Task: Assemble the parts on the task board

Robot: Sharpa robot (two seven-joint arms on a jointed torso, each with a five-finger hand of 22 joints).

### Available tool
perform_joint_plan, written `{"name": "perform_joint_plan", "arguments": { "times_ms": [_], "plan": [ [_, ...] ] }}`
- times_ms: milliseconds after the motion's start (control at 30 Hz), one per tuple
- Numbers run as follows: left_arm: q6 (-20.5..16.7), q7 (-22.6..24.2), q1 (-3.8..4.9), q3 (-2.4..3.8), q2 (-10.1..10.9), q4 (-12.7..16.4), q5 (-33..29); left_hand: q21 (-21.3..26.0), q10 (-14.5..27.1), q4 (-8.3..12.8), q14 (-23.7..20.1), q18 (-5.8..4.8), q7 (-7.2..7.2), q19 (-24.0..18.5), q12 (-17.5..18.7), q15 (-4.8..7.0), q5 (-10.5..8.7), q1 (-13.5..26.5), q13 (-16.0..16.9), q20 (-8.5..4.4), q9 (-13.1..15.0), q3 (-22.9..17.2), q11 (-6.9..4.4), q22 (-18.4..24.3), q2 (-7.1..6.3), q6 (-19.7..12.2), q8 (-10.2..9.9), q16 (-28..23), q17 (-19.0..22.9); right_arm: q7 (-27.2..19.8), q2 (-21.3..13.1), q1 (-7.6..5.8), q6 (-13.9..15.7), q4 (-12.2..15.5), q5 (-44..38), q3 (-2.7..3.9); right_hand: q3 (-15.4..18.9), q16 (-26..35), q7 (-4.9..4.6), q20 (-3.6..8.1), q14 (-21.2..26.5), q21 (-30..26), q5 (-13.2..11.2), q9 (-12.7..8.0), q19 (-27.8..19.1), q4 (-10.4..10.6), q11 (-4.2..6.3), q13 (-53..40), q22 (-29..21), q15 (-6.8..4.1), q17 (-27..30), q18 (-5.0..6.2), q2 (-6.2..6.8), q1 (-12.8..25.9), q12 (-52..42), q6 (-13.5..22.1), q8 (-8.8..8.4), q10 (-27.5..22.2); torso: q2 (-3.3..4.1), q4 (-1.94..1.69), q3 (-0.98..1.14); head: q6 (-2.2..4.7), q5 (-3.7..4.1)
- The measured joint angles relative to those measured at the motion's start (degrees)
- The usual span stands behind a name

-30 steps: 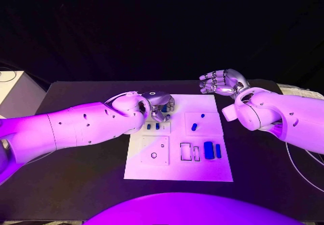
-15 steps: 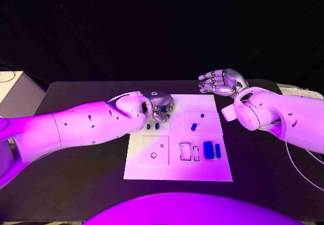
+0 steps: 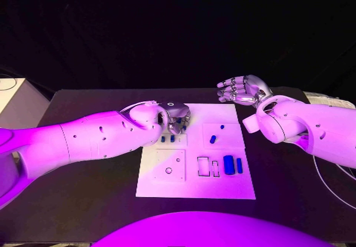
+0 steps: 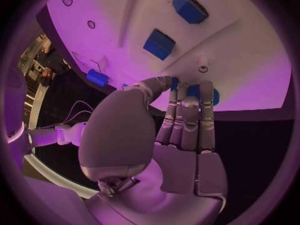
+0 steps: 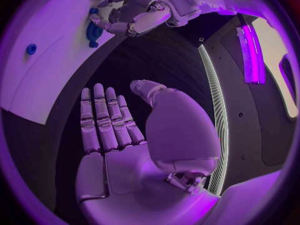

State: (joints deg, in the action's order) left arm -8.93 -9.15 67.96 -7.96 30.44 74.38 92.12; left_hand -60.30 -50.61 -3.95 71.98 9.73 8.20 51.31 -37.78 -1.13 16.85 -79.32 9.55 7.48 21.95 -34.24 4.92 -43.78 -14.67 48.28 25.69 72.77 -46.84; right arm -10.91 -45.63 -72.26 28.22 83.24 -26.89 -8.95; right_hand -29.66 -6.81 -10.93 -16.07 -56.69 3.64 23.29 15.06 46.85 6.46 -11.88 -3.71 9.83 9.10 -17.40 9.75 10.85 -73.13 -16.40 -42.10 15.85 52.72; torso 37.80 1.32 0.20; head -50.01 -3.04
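left hand (image 3: 175,114): head view, over the far left part of the task board (image 3: 196,185), fingers curled down at a blue part (image 3: 180,118); cannot tell whether it grips it
right hand (image 3: 241,91): head view, raised past the board's far right corner, fingers curled in, nothing in them
parts: head view, two small blue ones (image 3: 167,138) just near of the left hand, two (image 3: 213,139) mid-board, a larger pair (image 3: 233,164) on the near right
table (image 3: 89,206): black, matte, board at its middle
room: dark behind; a pale box (image 3: 18,103) beyond the table's left edge
left wrist view: fingers (image 4: 187,120) straight, side by side, tips at blue parts on the board (image 4: 237,60); contact unclear
right wrist view: fingers (image 5: 103,117) extended together, palm bare, above dark table (image 5: 156,60); left hand (image 5: 128,12) at the board (image 5: 44,70)
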Motion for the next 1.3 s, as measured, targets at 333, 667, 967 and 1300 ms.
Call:
{"name": "perform_joint_plan", "arguments": {
  "times_ms": [333, 667, 967, 1300],
  "plan": [
    [2.29, -0.01, 0.0, -0.03, -0.08, 0.04, -0.11, -0.34, -0.66, 0.0, 0.0, 0.0, 0.1, 0.06, 0.36, 0.0, 0.0, 0.0, -0.37, -0.07, -0.55, 0.0, 0.15, -0.57, 0.0, 0.64, -0.52, 0.8, -0.48, -0.05, 0.03, 0.0, -0.01, -0.04, -0.09, 0.0, 0.0, 0.0, 0.0, 0.0, 0.0, 0.0, 0.0, 0.0, 0.0, 0.0, 0.0, 0.0, 0.0, 0.0, 0.0, 0.0, 0.0, 0.0, 0.0, 0.0, 0.0, 0.0, -0.03, 0.02, 0.02, 0.0, -0.04],
    [2.81, 0.0, 0.07, 0.04, -0.08, 0.05, -0.44, -0.84, -2.09, -0.06, 0.2, 0.0, 0.16, 0.2, 1.53, -0.2, 0.0, -0.3, -1.01, -0.2, -1.18, -0.41, 0.04, -1.0, 0.34, 1.65, -1.24, 1.15, -0.42, -0.06, 0.13, 0.0, -0.01, -0.07, -0.12, 0.0, 0.0, 0.0, 0.0, 0.0, 0.0, 0.0, 0.0, 0.01, 0.0, 0.01, 0.0, 0.0, -0.09, 0.0, 0.04, 0.0, 0.0, 0.0, -0.22, 0.0, 0.0, 0.0, -0.05, 0.03, 0.03, 0.0, 0.05],
    [2.41, 0.13, 0.07, 0.04, -0.01, 0.06, -0.96, -5.73, -7.49, 2.17, 3.44, 0.0, -0.31, 3.73, 4.48, 0.97, -0.68, -2.43, -2.36, -1.21, -1.64, -1.98, -0.71, -6.3, 2.46, 6.05, -2.33, 4.22, -4.63, -0.06, 0.18, 0.01, -0.01, -0.08, -0.14, 0.0, 0.01, 0.0, 0.0, 0.0, 0.0, 0.0, 0.0, 0.01, 0.0, 0.01, 0.0, 0.0, -0.09, 0.0, 0.04, 0.0, 0.0, 0.0, -0.22, 0.0, 0.0, 0.0, -0.04, 0.03, 0.03, 0.0, -0.04],
    [-0.18, 0.2, -0.06, 0.05, 1.44, 0.99, -2.9, -7.35, -8.61, 3.18, 4.11, -0.01, -0.07, 4.4, 6.57, 0.83, -0.89, -2.84, -2.59, -1.53, -1.86, -2.35, -0.63, -8.33, 3.33, 6.74, -3.79, 4.65, -5.71, -0.1, 0.12, 0.01, -0.02, 0.01, -0.43, 0.0, 0.01, 0.0, 0.0, 0.0, 0.0, 0.0, 0.0, 0.01, 0.0, 0.01, 0.0, 0.0, -0.15, 0.0, 0.09, 0.0, 0.0, 0.0, -0.22, 0.0, 0.0, 0.0, 0.01, 0.07, 0.03, 0.0, -0.03]
  ]
}}
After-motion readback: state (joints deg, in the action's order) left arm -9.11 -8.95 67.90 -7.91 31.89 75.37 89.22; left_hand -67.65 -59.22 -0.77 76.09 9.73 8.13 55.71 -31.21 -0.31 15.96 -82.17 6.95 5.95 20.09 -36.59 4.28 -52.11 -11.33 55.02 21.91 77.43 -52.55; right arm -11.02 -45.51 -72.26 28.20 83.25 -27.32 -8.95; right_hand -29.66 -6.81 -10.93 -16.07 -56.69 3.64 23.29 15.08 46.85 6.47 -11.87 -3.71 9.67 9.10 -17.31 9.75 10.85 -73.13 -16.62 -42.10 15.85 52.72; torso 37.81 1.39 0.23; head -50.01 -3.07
